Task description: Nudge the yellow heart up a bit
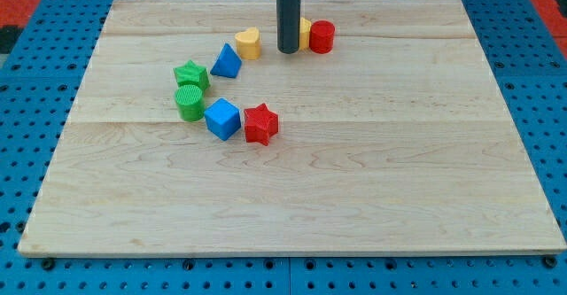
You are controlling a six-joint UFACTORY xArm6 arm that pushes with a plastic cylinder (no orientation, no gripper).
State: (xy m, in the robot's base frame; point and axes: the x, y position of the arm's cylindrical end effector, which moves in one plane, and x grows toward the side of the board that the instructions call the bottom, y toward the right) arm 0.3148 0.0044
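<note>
The yellow heart lies on the wooden board near the view's top, left of centre. My tip stands on the board just to the right of the heart, a small gap apart. The rod partly hides a second yellow block, whose shape I cannot make out. A red cylinder stands right of that block, touching it.
A blue triangular block lies just below-left of the heart. Further down-left are a green star, a green cylinder, a blue cube and a red star, in a curved row.
</note>
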